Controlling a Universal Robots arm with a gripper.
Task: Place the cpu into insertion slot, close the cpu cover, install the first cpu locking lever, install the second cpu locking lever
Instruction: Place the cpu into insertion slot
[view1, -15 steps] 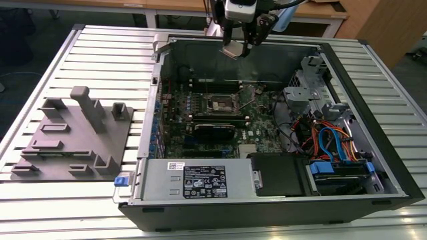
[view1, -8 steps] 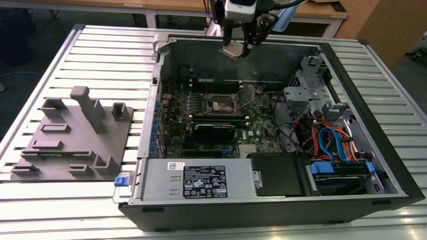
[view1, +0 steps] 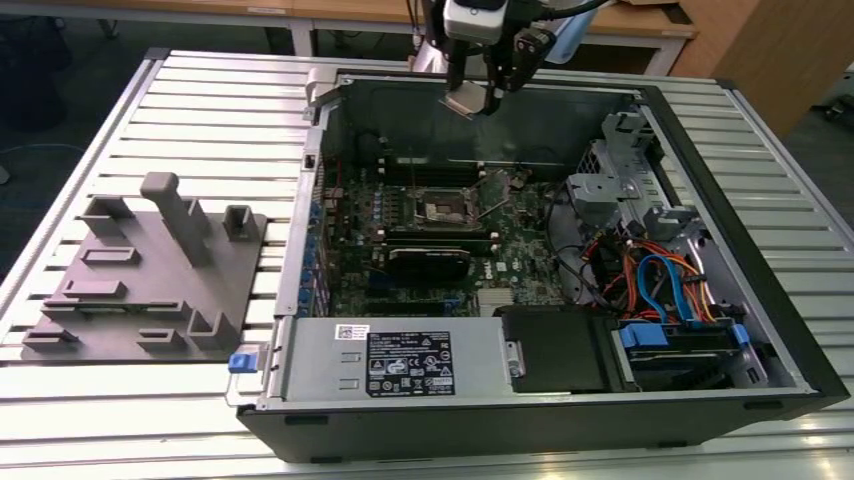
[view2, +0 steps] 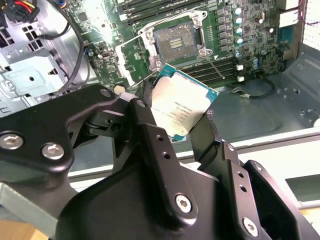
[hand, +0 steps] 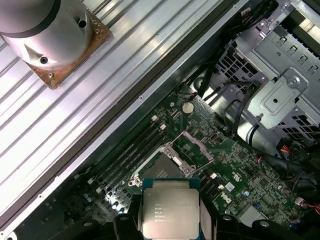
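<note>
The end effector (view1: 475, 92) is hovering over the far edge of the open computer case (view1: 534, 432), grasping the cpu (view2: 182, 107) by two opposite edges, with the silver top tilted. Below the end effector and well apart from it, the insertion slot (view2: 174, 42) is lying uncovered on the green motherboard (hand: 235, 170), and the chip is not yet seated.

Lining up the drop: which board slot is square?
The insertion slot: silver-rimmed, dark-centred, square; the memory slots beside it are long, narrow and black.
</note>
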